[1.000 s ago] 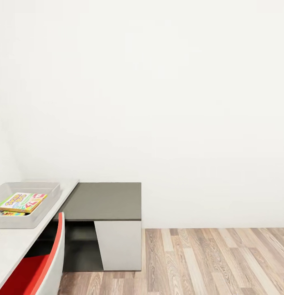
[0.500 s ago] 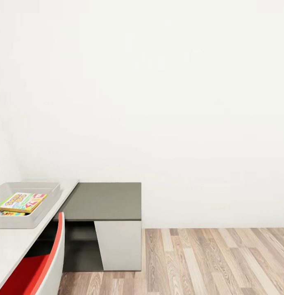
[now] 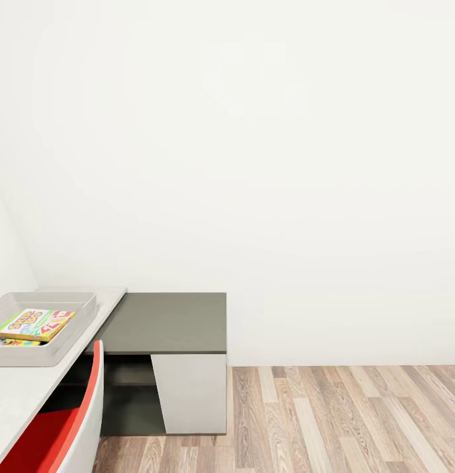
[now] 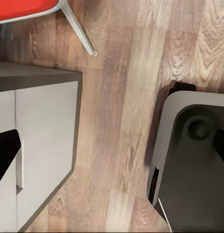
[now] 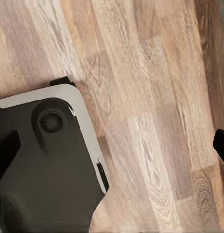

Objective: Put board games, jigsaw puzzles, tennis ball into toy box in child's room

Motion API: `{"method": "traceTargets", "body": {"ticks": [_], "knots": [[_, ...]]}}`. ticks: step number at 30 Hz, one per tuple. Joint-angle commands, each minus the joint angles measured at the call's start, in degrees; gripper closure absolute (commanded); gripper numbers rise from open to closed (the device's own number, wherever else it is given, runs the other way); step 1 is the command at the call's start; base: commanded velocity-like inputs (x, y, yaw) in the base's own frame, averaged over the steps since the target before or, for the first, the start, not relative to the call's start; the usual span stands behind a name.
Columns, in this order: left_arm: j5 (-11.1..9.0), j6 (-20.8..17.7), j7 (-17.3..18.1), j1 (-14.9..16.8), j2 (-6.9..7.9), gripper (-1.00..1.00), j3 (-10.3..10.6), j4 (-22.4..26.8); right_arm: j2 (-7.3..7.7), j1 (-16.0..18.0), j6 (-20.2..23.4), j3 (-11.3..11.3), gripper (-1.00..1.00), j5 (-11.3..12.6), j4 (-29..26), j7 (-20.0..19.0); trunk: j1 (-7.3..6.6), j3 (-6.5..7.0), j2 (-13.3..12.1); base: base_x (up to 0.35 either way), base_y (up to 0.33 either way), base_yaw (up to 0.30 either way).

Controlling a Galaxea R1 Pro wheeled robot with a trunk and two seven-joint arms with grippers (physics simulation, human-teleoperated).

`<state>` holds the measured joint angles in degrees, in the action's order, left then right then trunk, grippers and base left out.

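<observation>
Board game (image 3: 34, 324) in toy box (image 3: 71, 332)

Plain white wall (image 3: 286, 164) across most of the head view. Below it, wood-plank floor (image 3: 345, 420), light brown with grey streaks. At the wall, low cabinet (image 3: 168, 328) with dark grey top, white front panel and an open dark recess to the left of that panel. Red chair (image 3: 63, 427) with pale shell edge at lower left, tucked beside the cabinet. In the left wrist view, seen from above: cabinet corner (image 4: 41, 121), red chair seat (image 4: 20, 7) with one pale leg (image 4: 78, 29) on the floor. In the right wrist view, floor planks (image 5: 155, 97) running diagonally.
</observation>
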<state>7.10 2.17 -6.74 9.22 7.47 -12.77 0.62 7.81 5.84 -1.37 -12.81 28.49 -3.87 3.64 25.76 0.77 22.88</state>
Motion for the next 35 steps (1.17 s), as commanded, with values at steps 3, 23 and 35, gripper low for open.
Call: {"method": "traceTargets", "body": {"ticks": [3, 23, 35], "knots": [[0.6, 0.2, -0.3, -0.4, -0.2, -1.0, -0.5, -0.1, -0.06, -0.7, -0.1, -0.5, -1.0, 0.6, 0.2, 0.2, 0.02, -0.02, 0.0, 0.0, 0.0, 0.0], [0.9, 0.6, -0.3, -0.8, -1.96, -1.0, -0.7, 0.2, -4.66, -1.4, -0.2, -0.3, -1.0, 0.8, 0.4, 0.1, 0.02, -0.02, 0.0, 0.0, 0.0, 0.0], [0.9, 0.6, -0.3, -0.8, -2.11, -1.0, -0.8, 0.2, -4.9, -1.4, -0.2, -0.2, -1.0, 0.7, 0.4, 0.1, 0.02, -0.02, 0.0, 0.0, 0.0, 0.0]]}}
